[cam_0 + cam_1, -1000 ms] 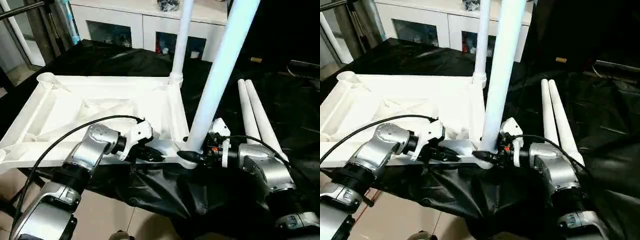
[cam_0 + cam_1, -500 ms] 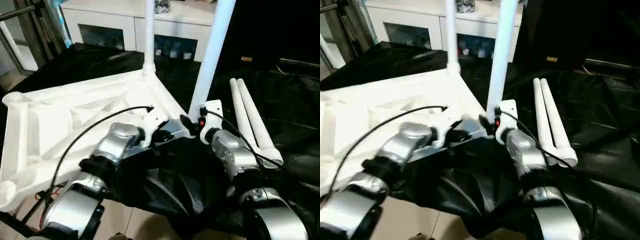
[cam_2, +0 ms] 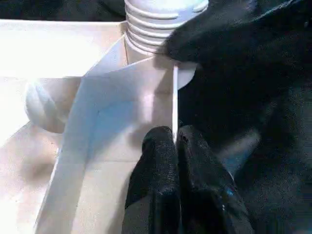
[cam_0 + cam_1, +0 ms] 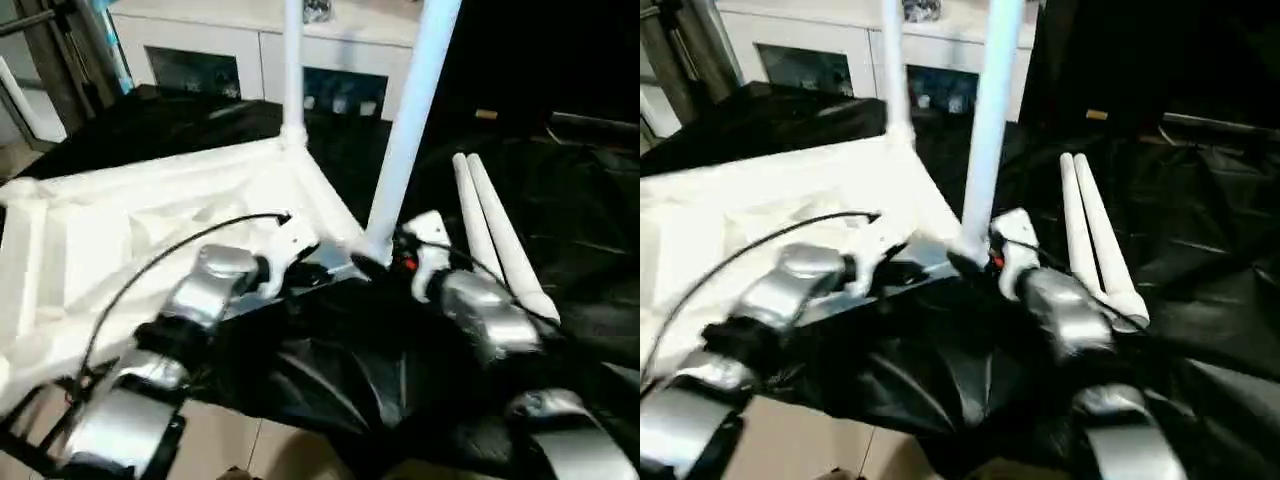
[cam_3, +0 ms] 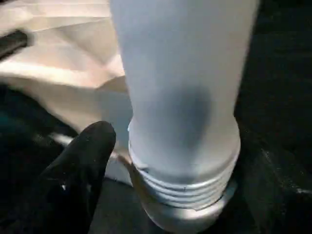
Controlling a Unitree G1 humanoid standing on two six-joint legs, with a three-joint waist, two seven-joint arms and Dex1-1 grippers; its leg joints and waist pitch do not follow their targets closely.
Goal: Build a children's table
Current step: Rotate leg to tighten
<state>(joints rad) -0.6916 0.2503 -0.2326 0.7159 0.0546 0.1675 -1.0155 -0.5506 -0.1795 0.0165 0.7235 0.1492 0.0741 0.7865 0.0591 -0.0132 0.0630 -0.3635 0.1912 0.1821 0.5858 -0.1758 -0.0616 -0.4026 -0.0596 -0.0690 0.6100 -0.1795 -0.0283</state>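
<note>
Two legs (image 4: 498, 232) lying side by side on black cloth (image 4: 590, 240), robot's right of tabletop (image 4: 130, 230). Tabletop upside down, ribbed underside up, on same cloth-covered surface; near edge overhanging toward robot. White cabinet (image 4: 250, 60) w/ glass doors behind, pale tile floor (image 4: 215, 445) below cloth edge.

Two more legs upright in corner sockets: far leg (image 4: 293, 70) at far corner, near leg (image 4: 410, 125) at near right corner, slightly tilted.

L gripper (image 3: 174, 146) pinched shut on thin rim of tabletop just beside near corner socket; head views give white gripper body and dark fingers at near rim, wrist view gives fingers (image 3: 156, 161) clamped either side of wall, w/ ribbed base of near leg beyond.

R gripper (image 4: 372, 262) at base of near leg. R wrist view: leg's threaded collar (image 5: 183, 187) seated in socket, one black finger (image 5: 80, 165) beside it, a gap between finger and leg, not gripping. Other finger hidden; spread of jaws can't be told from frames. Head views too blurred at that spot to add more.
</note>
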